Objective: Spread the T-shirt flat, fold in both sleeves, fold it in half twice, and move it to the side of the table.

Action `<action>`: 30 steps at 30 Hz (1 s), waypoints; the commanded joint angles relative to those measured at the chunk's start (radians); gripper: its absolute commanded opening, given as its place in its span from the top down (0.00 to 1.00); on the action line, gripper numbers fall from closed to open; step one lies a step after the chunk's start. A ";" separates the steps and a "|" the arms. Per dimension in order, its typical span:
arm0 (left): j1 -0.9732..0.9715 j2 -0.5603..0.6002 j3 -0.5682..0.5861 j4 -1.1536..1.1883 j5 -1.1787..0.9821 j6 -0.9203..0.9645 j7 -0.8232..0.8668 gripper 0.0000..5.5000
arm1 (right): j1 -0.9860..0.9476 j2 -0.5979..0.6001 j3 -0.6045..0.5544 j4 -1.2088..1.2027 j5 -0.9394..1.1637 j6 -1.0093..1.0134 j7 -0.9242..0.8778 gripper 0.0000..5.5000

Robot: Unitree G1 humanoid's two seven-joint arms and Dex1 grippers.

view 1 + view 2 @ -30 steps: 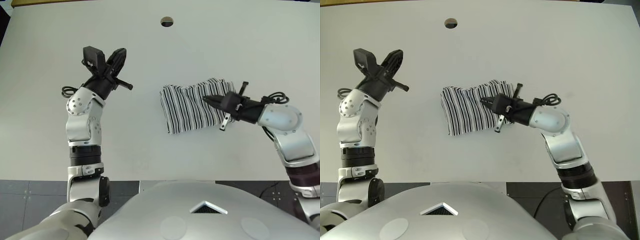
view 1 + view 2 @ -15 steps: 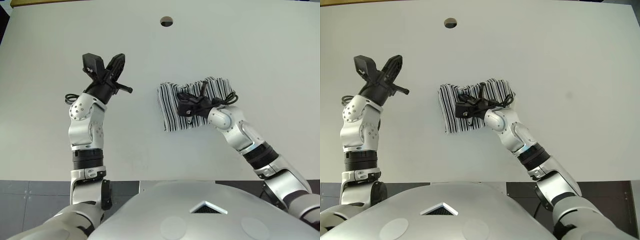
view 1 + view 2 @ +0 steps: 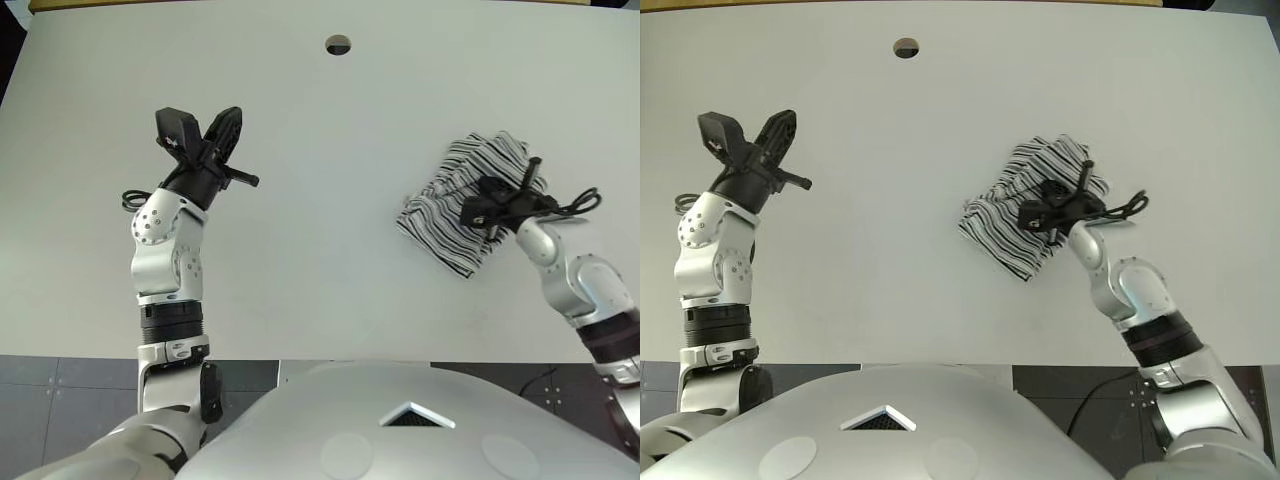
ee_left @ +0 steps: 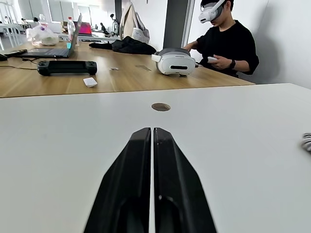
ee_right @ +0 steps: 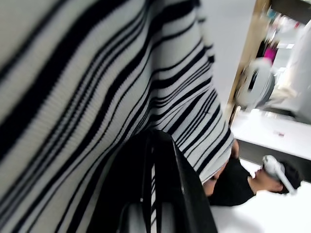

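The folded black-and-white striped T-shirt (image 3: 455, 205) lies bunched and turned at an angle on the right part of the white table (image 3: 330, 250). My right gripper (image 3: 469, 213) rests on the shirt's near right part. Its fingers (image 5: 160, 194) are pressed together, with striped cloth (image 5: 97, 97) under and around them. My left gripper (image 3: 232, 114) is held up above the table's left part, far from the shirt, shut with nothing in it. Its two black fingers (image 4: 167, 170) lie side by side. A sliver of the shirt (image 4: 307, 142) peeks in at the edge of the left wrist view.
A round cable hole (image 3: 338, 44) sits at the table's far middle. The table's front edge (image 3: 300, 360) runs just before my body. Beyond the far edge stands a wooden desk (image 4: 97, 77) with a white headset (image 4: 174, 60) and other items.
My right gripper has swung from the table's middle to the right, taking the T-shirt along; the shirt has turned and bunched up. The left arm has barely moved.
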State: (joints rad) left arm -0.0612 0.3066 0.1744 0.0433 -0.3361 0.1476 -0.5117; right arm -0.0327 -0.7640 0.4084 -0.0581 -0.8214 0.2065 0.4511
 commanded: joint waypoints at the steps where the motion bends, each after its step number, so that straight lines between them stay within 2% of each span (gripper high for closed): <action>1: 0.011 0.009 0.000 -0.014 0.008 0.002 0.006 0.98 | 0.065 -0.047 -0.053 0.070 0.014 0.047 0.036 0.98; 7: 0.019 0.009 0.003 -0.026 0.007 0.005 0.011 0.98 | 0.125 -0.108 -0.163 0.156 0.047 0.067 0.018 0.98; 10: 0.027 0.005 0.001 -0.028 0.007 0.001 0.015 0.98 | 0.115 -0.085 -0.215 0.127 0.084 0.048 -0.024 0.98; 13: 0.063 -0.003 -0.009 -0.044 0.010 -0.012 0.011 0.98 | 0.048 0.063 -0.324 -0.046 0.250 -0.072 -0.182 0.98; 16: 0.147 -0.026 -0.013 -0.093 0.040 -0.086 0.032 0.98 | 0.056 0.278 -0.439 -0.239 0.535 -0.238 -0.307 0.98; 19: 0.251 -0.044 -0.018 -0.164 0.116 -0.209 0.080 0.98 | 0.149 0.416 -0.499 -0.360 0.669 -0.324 -0.389 0.98; 21: 0.352 -0.062 -0.018 -0.217 0.195 -0.362 0.114 0.98 | 0.269 0.514 -0.540 -0.387 0.739 -0.391 -0.446 0.98; 23: 0.426 -0.072 0.004 -0.232 0.264 -0.499 0.156 0.98 | 0.380 0.572 -0.581 -0.369 0.767 -0.456 -0.483 0.98; 25: 0.450 -0.064 0.043 -0.188 0.319 -0.610 0.203 0.98 | 0.479 0.586 -0.603 -0.332 0.701 -0.544 -0.515 0.98; 30: 0.437 -0.091 0.122 -0.177 0.182 -0.595 0.251 0.98 | 0.613 0.612 -0.611 -0.249 0.675 -0.678 -0.524 0.98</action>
State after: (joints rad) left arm 0.3767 0.2249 0.2808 -0.1291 -0.1436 -0.4408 -0.2813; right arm 0.5460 -0.1637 -0.1943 -0.3307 -0.1320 -0.4154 -0.0655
